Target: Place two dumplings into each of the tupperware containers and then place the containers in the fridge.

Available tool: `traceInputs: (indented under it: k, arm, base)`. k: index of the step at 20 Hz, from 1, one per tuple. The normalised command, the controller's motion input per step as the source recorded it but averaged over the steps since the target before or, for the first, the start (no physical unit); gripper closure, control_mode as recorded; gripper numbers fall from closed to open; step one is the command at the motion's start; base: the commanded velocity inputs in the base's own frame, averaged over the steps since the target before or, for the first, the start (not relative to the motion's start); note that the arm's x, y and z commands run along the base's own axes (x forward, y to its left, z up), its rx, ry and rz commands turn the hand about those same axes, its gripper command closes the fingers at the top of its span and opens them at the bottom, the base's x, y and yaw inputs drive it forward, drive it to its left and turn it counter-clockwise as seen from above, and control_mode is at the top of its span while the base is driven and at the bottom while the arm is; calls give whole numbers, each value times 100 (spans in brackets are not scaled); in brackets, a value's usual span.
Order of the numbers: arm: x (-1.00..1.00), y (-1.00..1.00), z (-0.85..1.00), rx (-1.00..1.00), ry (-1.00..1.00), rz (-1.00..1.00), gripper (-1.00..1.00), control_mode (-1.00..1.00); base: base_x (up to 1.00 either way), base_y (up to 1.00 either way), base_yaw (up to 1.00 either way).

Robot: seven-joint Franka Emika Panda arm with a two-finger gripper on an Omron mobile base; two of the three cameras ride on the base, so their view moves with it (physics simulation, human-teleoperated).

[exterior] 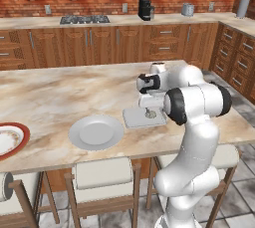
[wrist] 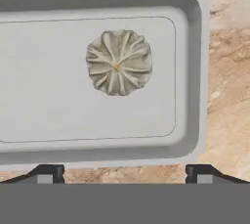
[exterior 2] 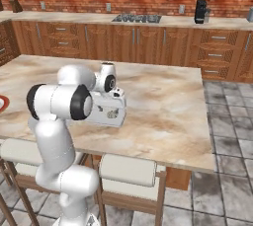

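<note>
The pale whitish-grey tupperware container is lying flat on the marble island counter, near the counter's front edge. One dumpling is sitting inside this container, on its floor, apart from all the walls in view; in the left base view the same dumpling is showing as a small lump in the container. The gripper is hovering directly above the container with its fingers spread wide, holding nothing; the two dark fingertips are standing far apart, just over the container's near wall. A round pale grey plate is resting on the counter just left of the container. A red-rimmed plate is lying well left of the container, at the counter's edge. In the right base view the container is partly hidden behind the arm.
</note>
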Motion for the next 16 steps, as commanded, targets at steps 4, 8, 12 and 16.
traceInputs:
  k: [4,8,12,16]
  arm:
    - [-100,0,49,0,0,0,-100,-100]
    - [-100,-1,36,0,0,0,-100,-100]
    - [-100,0,44,0,0,0,-100,-100]
    - [-96,0,61,0,0,0,-100,-100]
  base:
    - [0,0,0]
    - [0,0,0]
    - [0,0,0]
    - [0,0,0]
